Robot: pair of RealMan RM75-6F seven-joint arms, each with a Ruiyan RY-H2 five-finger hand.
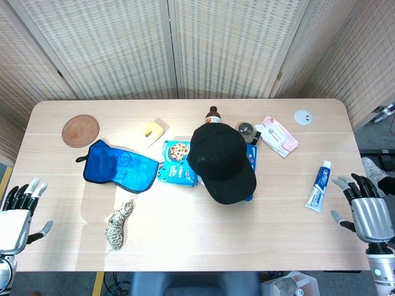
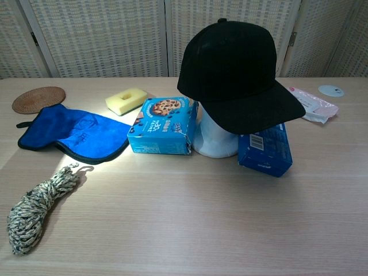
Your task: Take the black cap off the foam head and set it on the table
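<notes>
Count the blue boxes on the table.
2. A blue cookie box stands left of the foam head; a darker blue box sits right of it, under the black cap brim. Others may be hidden.

Light wood table (image 1: 185, 240). Foam head (image 2: 214, 141) near its middle; blue cookie box (image 2: 161, 125) touching on its left, darker blue box (image 2: 264, 150) on its right. Further left: blue cloth (image 1: 118, 166), woven coaster (image 1: 81, 130), yellow sponge (image 2: 126, 99). In front-left: rope bundle (image 1: 119, 223). Further right: pink packet (image 1: 277, 135), toothpaste tube (image 1: 319, 186), white disc (image 1: 302, 117).
</notes>
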